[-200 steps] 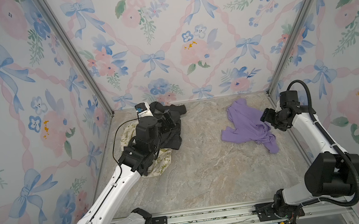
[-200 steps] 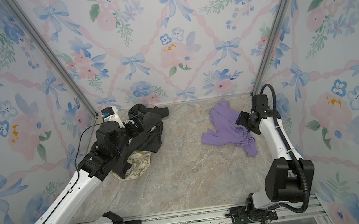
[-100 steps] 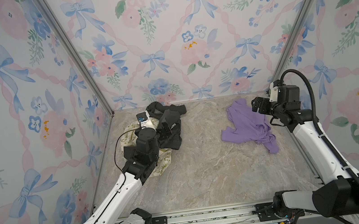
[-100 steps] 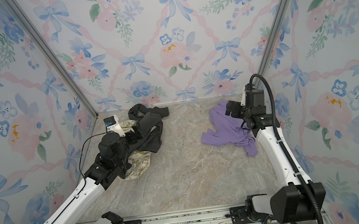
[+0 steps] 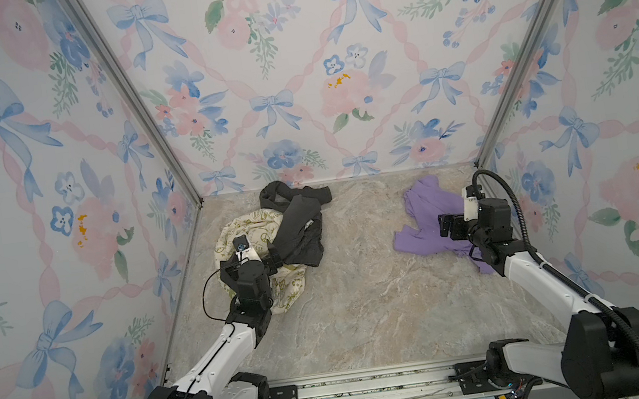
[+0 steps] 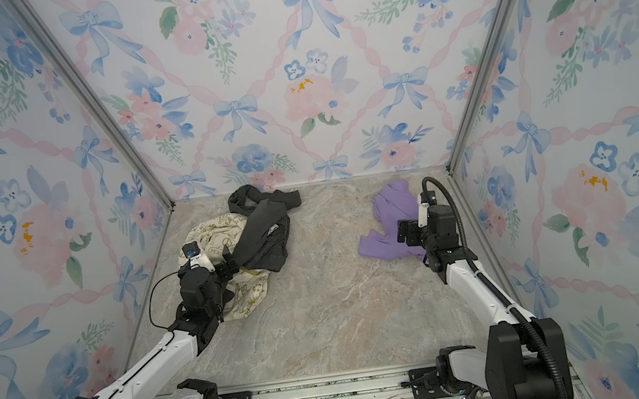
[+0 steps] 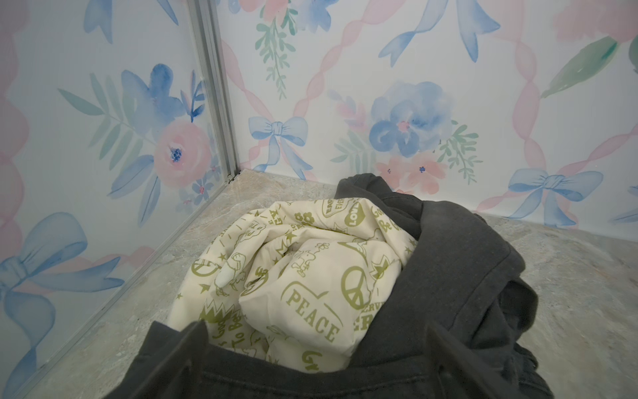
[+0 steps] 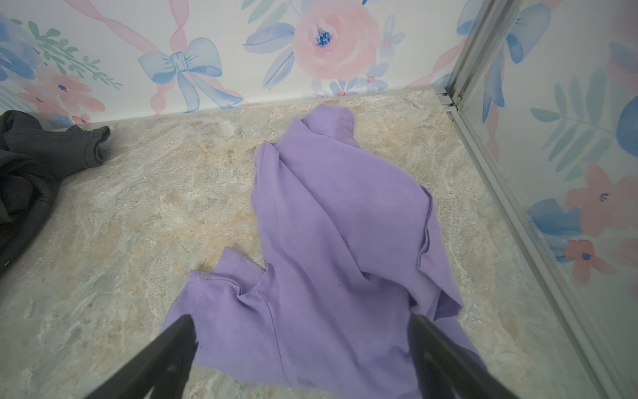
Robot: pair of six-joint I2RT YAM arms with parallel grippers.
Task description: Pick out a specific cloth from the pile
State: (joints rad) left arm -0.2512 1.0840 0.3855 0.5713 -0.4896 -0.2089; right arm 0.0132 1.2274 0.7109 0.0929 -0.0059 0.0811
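The cloth (image 5: 427, 218) — plain lavender, short-sleeved — lies crumpled on the marble counter (image 5: 366, 312) near the right wall, well apart from the pile (image 5: 273, 240) at the left. The right gripper (image 8: 303, 349) hovers over it with fingers spread wide, holding nothing. The left gripper (image 7: 317, 349) — also wide open — sits above the dark grey garment (image 7: 459, 276) draped over the cream peace-sign fabric (image 7: 297, 276).

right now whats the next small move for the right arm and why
Probably retract the right gripper upward and stop: its jaws stand open over the purple cloth, which lies alone on the table, well apart from the pile, so it looks already picked out.
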